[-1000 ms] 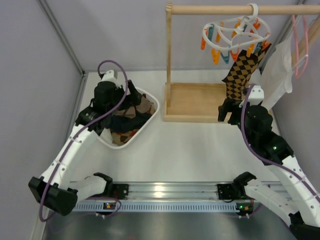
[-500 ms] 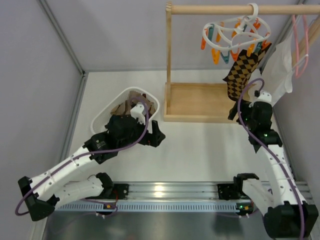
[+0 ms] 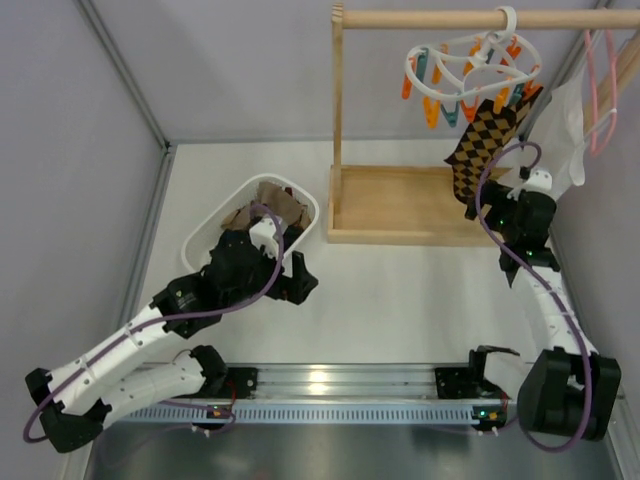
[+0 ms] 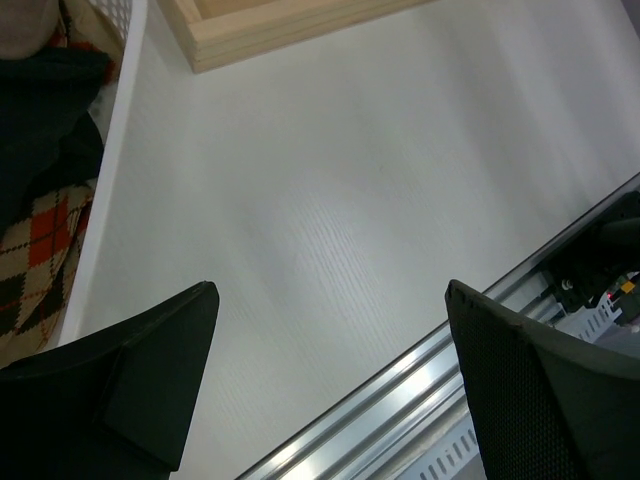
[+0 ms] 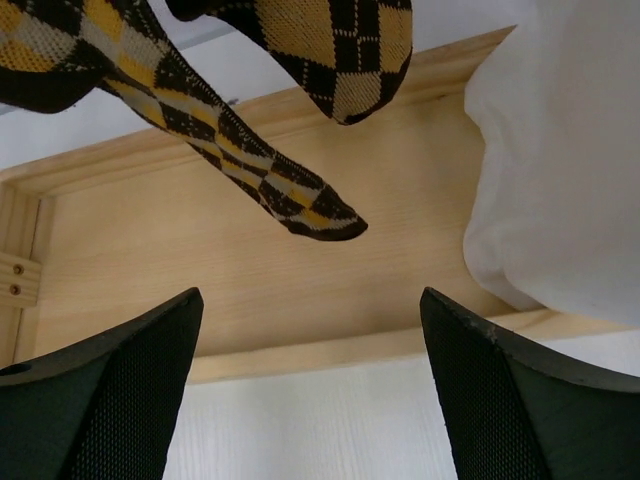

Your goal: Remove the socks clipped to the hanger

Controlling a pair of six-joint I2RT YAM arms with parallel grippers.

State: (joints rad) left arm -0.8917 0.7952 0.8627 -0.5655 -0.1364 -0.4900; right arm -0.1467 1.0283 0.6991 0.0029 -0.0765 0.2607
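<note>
Since half a second ago the left arm has drawn a little further back from the basket (image 3: 196,238) toward the near edge of the bench (image 3: 400,300). The right arm has swung further right, close to the white cloth (image 3: 562,140).

The left pincer (image 3: 297,276) now hangs just beside the basket's near right side. In its wrist view its fingers (image 4: 150,400) stand wide apart with nothing between them but bare bench. The basket's white wall runs along the left edge of that view, with a heap of socks (image 4: 40,230) inside: dark ones and one with a tan, red and black diamond pattern.

The right pincer (image 3: 473,207) sits above the right end of the wooden tray (image 3: 395,205) that forms the foot of the rack. It is also spread wide and has hold of nothing. It is below the sock ends and not touching them.

The white hanger (image 3: 470,65) hangs by its hook from the wooden rail (image 3: 450,18), with orange and teal pegs dangling around its ring. A brown, yellow and black diamond-patterned sock (image 3: 485,145) is still clipped at its right side and hangs down toward the tray. The right wrist view shows two toe ends, a long slanting one (image 5: 250,165) and a shorter one (image 5: 345,50) behind it. The white cloth is just to their right.
</note>
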